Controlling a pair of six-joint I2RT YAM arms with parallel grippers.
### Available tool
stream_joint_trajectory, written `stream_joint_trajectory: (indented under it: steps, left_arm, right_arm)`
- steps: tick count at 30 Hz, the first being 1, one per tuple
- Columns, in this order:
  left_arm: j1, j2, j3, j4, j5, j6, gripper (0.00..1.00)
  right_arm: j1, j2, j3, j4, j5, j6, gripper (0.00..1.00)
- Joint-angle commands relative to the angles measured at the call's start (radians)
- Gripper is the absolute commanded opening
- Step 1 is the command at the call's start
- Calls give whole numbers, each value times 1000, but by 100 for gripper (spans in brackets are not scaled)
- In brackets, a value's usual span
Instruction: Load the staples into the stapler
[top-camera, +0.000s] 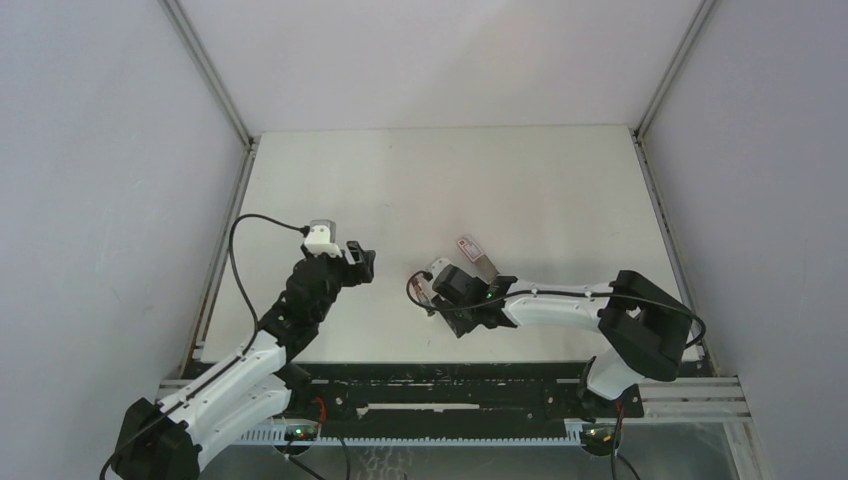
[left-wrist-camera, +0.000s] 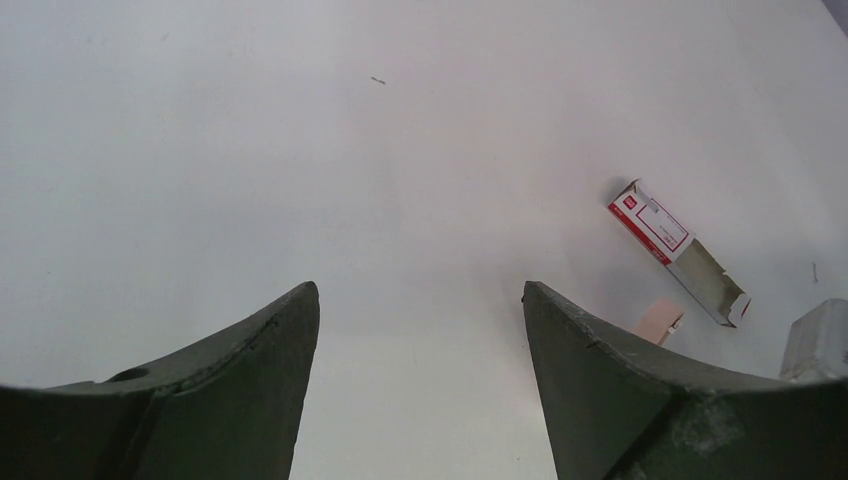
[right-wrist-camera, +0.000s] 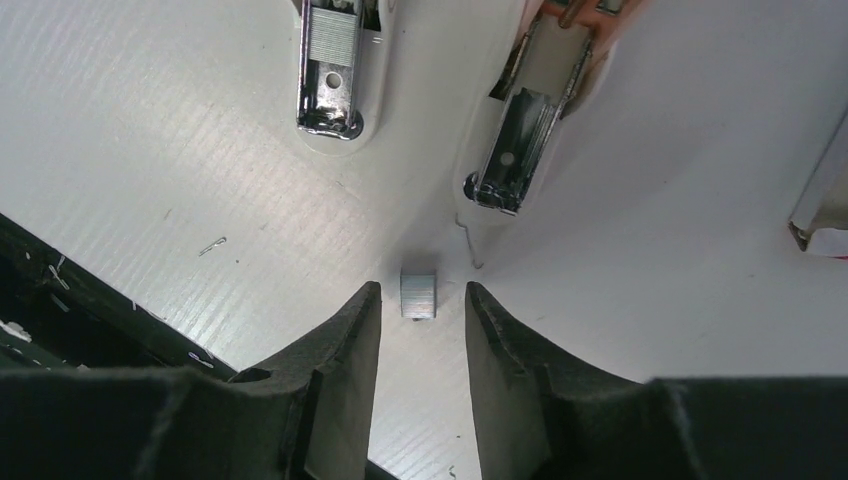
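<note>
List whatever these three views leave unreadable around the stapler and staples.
Small grey metallic staple block: in the top view, hidden under the right gripper.
Opened white-and-metal stapler: the right wrist view's top edge cuts off its hinge end.
Flat red-labelled cardboard staple box: contents too small to tell, left wrist view.
Grey object: cut by the left wrist view's right edge, unidentifiable.

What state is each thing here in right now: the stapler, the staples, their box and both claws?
Left claw: wide open, empty.
Right claw: open, straddling the staples without touching them.
Staples: small loose block lying flat, ungripped.
Stapler: opened up, metal channels exposed.
Staple box: lying flat, one end open.
</note>
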Motion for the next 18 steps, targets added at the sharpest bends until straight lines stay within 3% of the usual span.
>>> stream_joint_trajectory:
  steps: [1, 14, 18]
  left_arm:
    - [7, -19, -13, 35, -22, 26, 79]
    - [7, -41, -13, 22, -34, 32, 79]
    - [6, -51, -16, 21, -39, 31, 79]
  right_arm:
    - [22, 17, 57, 7, 24, -15, 34]
    - [38, 61, 61, 6, 66, -6, 24]
    - [42, 68, 61, 0, 72, -2, 15]
